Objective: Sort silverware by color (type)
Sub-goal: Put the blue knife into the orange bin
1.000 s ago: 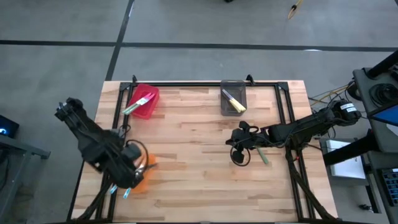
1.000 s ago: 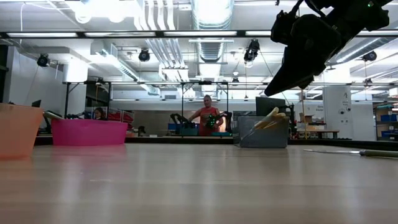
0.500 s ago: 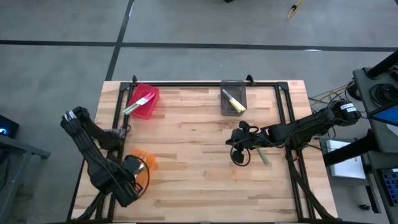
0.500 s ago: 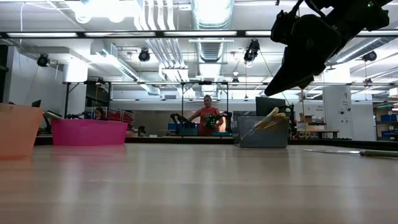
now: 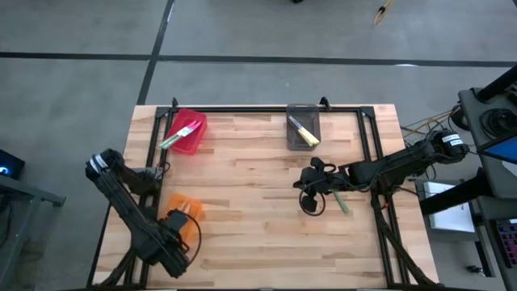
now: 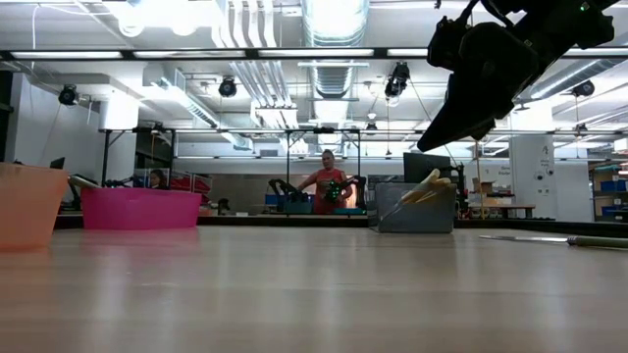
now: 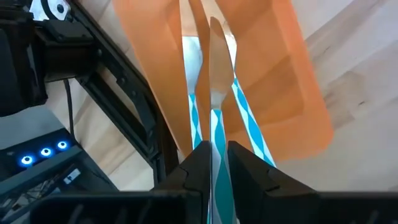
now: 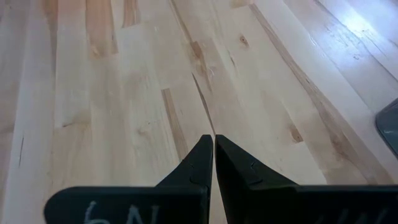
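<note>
My left gripper point(image 7: 215, 149) hangs over the orange bin point(image 5: 182, 212) near the table's front left corner, shut on a light-blue-handled knife point(image 7: 216, 93). The knife's blade points into the bin. Two more blue-handled knives point(image 7: 247, 115) lie in that bin. My right gripper point(image 8: 213, 142) hovers shut above bare wood right of centre, holding nothing. A green-handled knife point(image 5: 342, 203) lies flat on the table just right of it. The red bin point(image 5: 188, 132) holds a green-handled knife, and the grey bin point(image 5: 303, 128) holds yellow-handled ones. My left gripper pinches the knife's light-blue handle point(image 7: 217, 163) between its two fingers, which lie along the knife. They come from above, pointing steeply down. The knife hangs below them, blade point(image 7: 216, 68) first, inside the orange bin; whether its tip touches the bin I cannot tell.
A black frame point(image 5: 266, 108) runs along the table's far edge and both sides. The middle of the wooden top point(image 5: 250, 186) is bare. In the low view the room behind shows a person far off and the right arm point(image 6: 486, 69) overhead.
My left gripper has gone down and toward the table's near edge, tipping to point more steeply down over the orange bin, which now shows more fully in the high view.
</note>
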Controlling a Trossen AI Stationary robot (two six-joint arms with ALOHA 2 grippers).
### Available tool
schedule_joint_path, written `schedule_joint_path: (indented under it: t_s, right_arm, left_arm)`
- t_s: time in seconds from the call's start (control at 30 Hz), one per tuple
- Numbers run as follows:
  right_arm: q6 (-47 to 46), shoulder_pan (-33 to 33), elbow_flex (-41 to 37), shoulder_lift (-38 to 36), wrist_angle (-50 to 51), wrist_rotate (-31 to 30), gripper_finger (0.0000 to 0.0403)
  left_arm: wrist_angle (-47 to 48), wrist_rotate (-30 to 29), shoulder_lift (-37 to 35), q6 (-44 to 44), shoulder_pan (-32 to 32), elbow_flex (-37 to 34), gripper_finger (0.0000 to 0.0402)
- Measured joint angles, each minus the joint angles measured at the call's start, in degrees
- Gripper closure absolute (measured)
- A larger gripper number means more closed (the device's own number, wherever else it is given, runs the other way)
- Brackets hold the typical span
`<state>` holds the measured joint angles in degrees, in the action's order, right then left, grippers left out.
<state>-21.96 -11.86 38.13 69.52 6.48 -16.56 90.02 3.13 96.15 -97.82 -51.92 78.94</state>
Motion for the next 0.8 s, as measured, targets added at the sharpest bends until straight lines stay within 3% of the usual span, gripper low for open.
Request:
schedule_joint_path:
  t_s: [0.8]
  right_arm:
    - [-0.1,0.0,0.0,0.0,0.0,0.0,0.0394]
  left_arm:
    - [0.0,2.5,0.9,-0.5,-0.2,0.0,0.0348]
